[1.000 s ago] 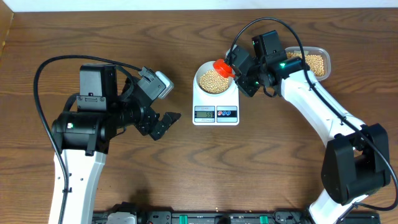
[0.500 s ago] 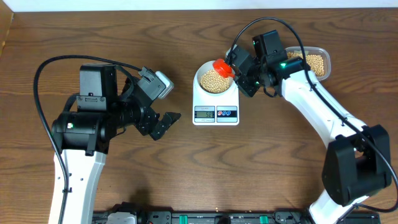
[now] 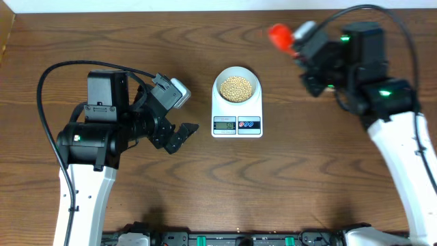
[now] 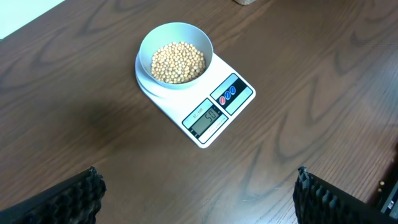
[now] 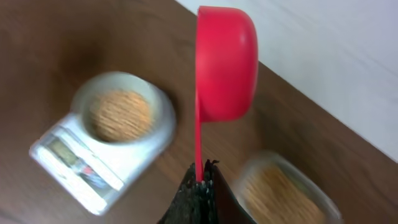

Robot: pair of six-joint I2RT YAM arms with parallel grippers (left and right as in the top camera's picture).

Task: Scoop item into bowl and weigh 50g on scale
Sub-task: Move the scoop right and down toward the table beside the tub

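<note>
The white scale [image 3: 237,109] lies near the middle of the wooden tabletop [image 3: 287,184]. In the overhead view its display [image 3: 224,124] and three round buttons [image 3: 249,124] run along its 6 o'clock edge. The pale bowl [image 3: 218,80] sits on its 12 o'clock half. The tan beans [image 3: 237,87] fill the bottom of the bowl in a shallow heap, well below the rim. From the left wrist camera the display [image 4: 205,118] reads what looks like 50 (the digits are small but legible).

The left end effector [image 3: 183,134] hangs at about 8 o'clock from the scale, apart from it. Its jaws are spread wide and nothing is between them. In its own camera the two dark pads [image 4: 71,199] stand at the far bottom corners with bare wood between them.

The right end effector [image 3: 302,46] is at about 1 o'clock from the scale, well apart from the bowl. Its jaws are pinched tight on the handle of a red scoop [image 3: 278,34]. In the right wrist view the scoop [image 5: 227,62] stands edge-on, cup uppermost, and its thin handle runs straight down into the closed fingers [image 5: 198,194]. A clear tub [image 5: 283,193] of more beans shows there at 4 o'clock, blurred. The scale and bowl lie at 8 o'clock in that view.
</note>
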